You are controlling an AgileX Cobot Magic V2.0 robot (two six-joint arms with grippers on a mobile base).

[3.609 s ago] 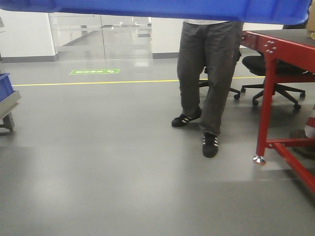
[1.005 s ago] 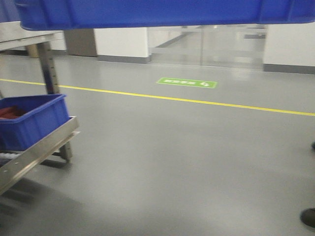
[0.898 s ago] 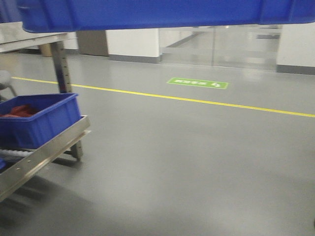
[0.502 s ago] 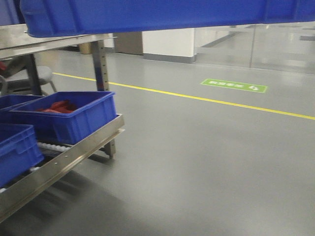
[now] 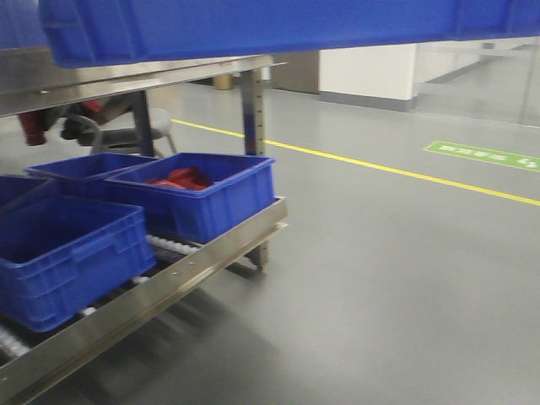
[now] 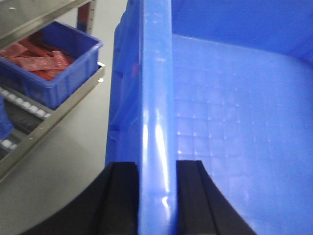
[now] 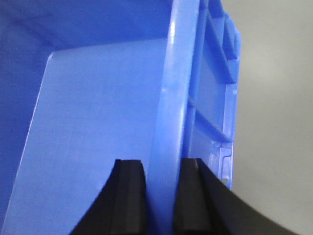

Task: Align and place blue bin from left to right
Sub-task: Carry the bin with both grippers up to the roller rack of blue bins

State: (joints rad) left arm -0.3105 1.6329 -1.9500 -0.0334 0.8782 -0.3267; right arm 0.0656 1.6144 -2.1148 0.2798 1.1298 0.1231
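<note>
A glossy grey floor point(image 5: 405, 287) bears a yellow line point(image 5: 396, 171) and a green floor sign point(image 5: 483, 155). A white wall point(image 5: 367, 72) and glass panels point(image 5: 472, 80) stand behind, with a steel rack point(image 5: 202, 263) at left.

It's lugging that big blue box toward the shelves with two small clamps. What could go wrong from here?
The left pincer and right pincer each pinch only the thin rim of the carried bin, so it might slip or tilt. It hangs close above the rack's upper shelf and could knock it. The roller level below already holds the bin of red parts and a nearer bin, so room looks tight.
</note>
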